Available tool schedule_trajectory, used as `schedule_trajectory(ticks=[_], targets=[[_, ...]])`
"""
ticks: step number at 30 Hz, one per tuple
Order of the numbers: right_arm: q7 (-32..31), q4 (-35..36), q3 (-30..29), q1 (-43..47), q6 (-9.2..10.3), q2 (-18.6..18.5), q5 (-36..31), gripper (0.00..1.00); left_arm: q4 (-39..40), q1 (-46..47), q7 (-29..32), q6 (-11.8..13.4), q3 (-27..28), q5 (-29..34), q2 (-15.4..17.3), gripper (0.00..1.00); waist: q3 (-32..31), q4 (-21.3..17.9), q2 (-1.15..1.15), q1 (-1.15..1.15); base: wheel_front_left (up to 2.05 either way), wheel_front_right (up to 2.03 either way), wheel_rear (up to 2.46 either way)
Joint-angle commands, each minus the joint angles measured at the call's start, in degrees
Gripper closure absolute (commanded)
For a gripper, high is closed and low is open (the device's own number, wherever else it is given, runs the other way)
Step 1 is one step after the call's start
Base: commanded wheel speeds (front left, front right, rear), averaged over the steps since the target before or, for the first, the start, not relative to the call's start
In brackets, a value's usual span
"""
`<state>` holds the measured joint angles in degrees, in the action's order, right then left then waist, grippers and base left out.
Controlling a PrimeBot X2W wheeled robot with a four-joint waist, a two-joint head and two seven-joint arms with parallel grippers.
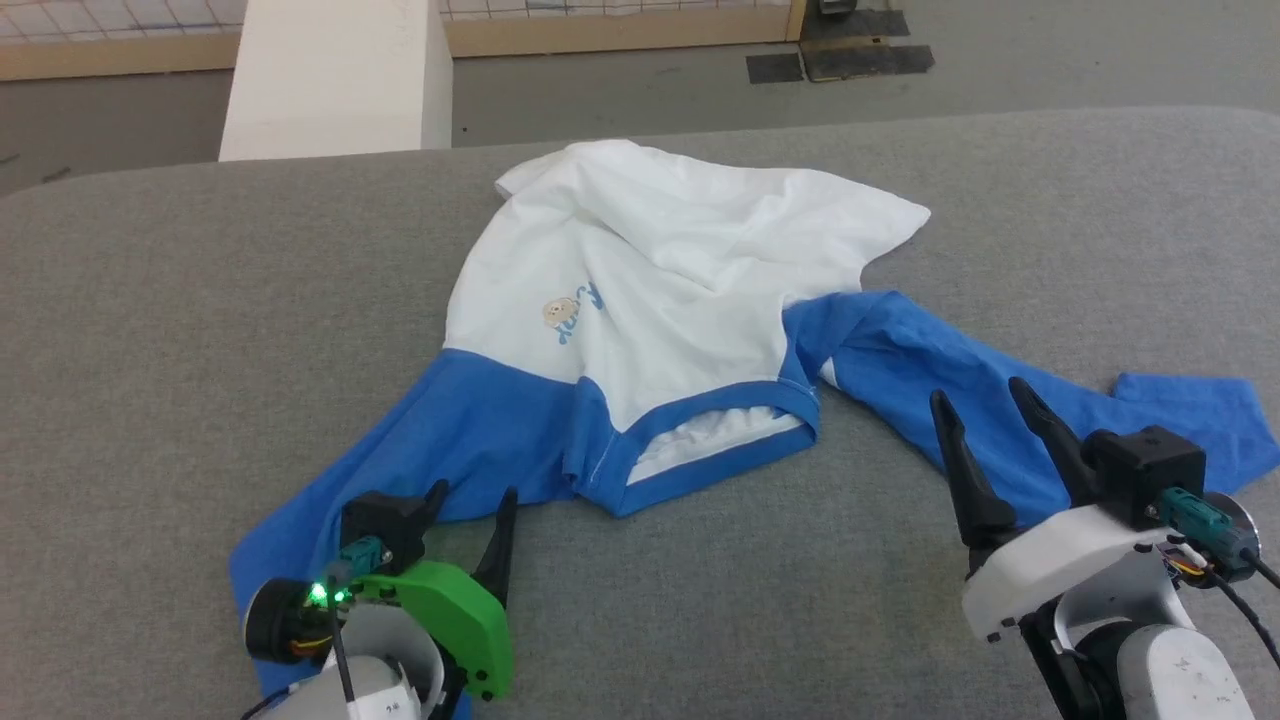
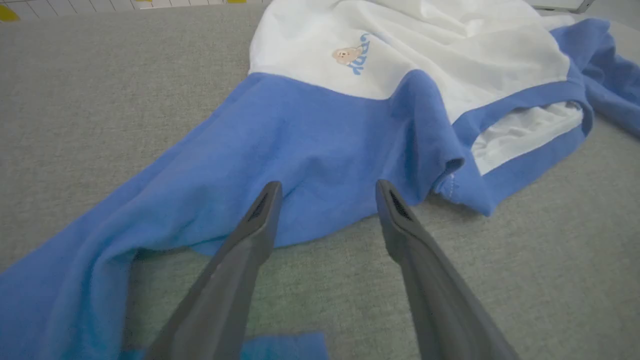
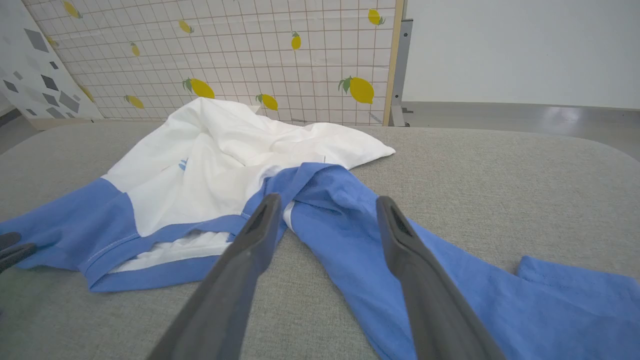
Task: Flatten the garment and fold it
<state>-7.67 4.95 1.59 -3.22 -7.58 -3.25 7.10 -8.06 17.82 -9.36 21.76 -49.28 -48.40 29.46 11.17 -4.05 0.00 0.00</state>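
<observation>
The left fingers stand wide apart and empty, their tips over one bright blue sleeve of the soft white cloth shirt. The right fingers are just as widely spread, holding nothing, above the other sleeve. Farther off, the shirt lies rumpled on the grey fabric tabletop, its blue collar facing the robot and its white body bunched toward the far edge.

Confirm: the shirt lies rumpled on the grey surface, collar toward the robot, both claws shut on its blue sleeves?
No. Both claws are open, gripping nothing: the left wrist view shows the left claw spread, the right wrist view the right claw. The shirt lies as you say.
</observation>
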Motion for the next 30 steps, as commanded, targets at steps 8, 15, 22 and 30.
schedule_trajectory(ticks=[8, 15, 22, 30], targets=[[-0.3, 1.2, 0.7, 0.3, 0.09, 0.3, 0.5, 0.0, -4.1, 5.5, 10.7, -2.1, -5.7, 4.1, 4.1, 0.0, 1.1, -0.6, 0.0, 0.0, 0.0, 0.0, 0.0], [-0.1, 0.7, 1.0, 0.2, 0.09, 0.3, 0.9, 0.0, -6.1, 7.4, 14.5, -3.4, -6.1, 3.0, 4.6, 1.0, 1.3, -1.3, 0.0, 0.0, 0.0, 0.0, 0.0], [-0.6, 0.8, -1.8, 1.3, 0.09, 0.3, 0.2, 0.0, -4.2, 1.1, 9.5, 0.5, 1.9, -4.0, 8.6, 1.0, 0.6, -0.8, 0.0, 0.0, 0.0, 0.0, 0.0], [-7.0, -1.7, -9.9, 1.5, 0.09, 0.4, -1.4, 0.0, -3.6, -2.7, 2.4, 2.8, 9.0, -8.1, 10.4, 0.0, 0.8, 2.1, 0.0, 0.0, 0.0, 0.0, 0.0]])
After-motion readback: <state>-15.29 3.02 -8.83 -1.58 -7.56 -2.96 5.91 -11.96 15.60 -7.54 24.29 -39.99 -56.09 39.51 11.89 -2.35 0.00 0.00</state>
